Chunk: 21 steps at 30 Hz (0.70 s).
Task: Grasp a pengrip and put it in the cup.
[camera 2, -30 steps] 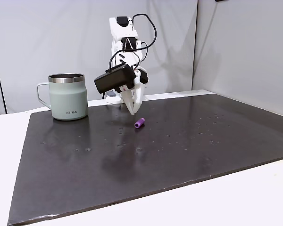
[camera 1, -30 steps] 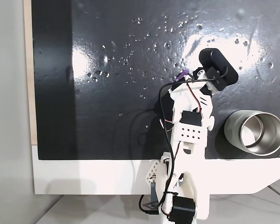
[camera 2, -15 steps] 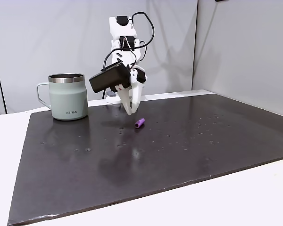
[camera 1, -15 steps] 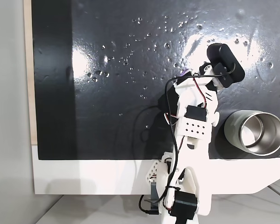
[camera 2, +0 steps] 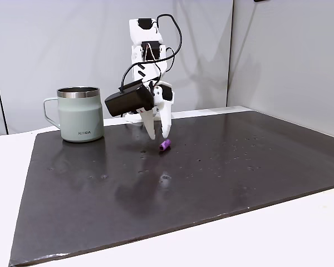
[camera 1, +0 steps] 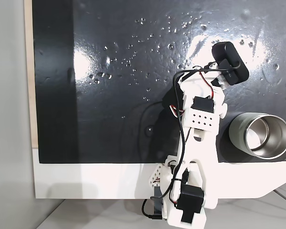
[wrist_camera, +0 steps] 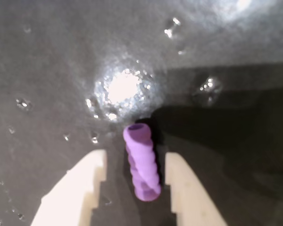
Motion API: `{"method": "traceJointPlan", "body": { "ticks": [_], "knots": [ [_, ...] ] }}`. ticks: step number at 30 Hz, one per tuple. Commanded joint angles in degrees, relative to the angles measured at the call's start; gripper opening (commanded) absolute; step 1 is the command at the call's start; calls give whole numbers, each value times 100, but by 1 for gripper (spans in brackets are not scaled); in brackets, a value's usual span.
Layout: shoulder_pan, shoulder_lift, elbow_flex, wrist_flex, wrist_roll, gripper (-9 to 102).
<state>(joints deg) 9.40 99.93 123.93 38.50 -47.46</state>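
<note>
1. The gripper point(wrist_camera: 134, 176) is spread open with its two white fingers point(wrist_camera: 78, 188) pointing down at the mat, one on either side of the pengrip, neither one clearly touching it in the wrist view
2. In a fixed view from the side the gripper point(camera 2: 158, 135) has its fingertips low over the mat, right beside the pengrip point(camera 2: 165, 145), with the black wrist camera housing point(camera 2: 128, 100) jutting out to the left of them
3. The pengrip point(wrist_camera: 142, 162) is a small light-purple ridged tube lying on its side on the mat, its hollow end visible to the wrist camera and its near end closer to the right-hand finger in that view
4. In a fixed view from above the arm point(camera 1: 200, 121) reaches up from the white base at the bottom edge, and the black camera housing point(camera 1: 230, 62) sits at its far end; the pengrip is hidden under the arm there
5. The black mat point(camera 2: 211, 167) is glossy and dotted with small dimples that catch the light, and it lies on a white table point(camera 2: 300, 228)
6. The cup point(camera 2: 80, 114) is a grey-green mug with a handle and a steel rim, standing upright on the mat well to the left of the gripper in the side view
7. From above, the cup point(camera 1: 260, 136) shows its shiny steel inside and stands near the mat's lower right corner, just right of the arm
</note>
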Motion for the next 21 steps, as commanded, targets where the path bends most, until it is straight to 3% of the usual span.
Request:
{"method": "traceJointPlan", "body": {
  "ticks": [1,21],
  "knots": [
    [-105,0,-422,237,70,18],
    [-237,-686,-492,536,-220,19]
  ]
}}
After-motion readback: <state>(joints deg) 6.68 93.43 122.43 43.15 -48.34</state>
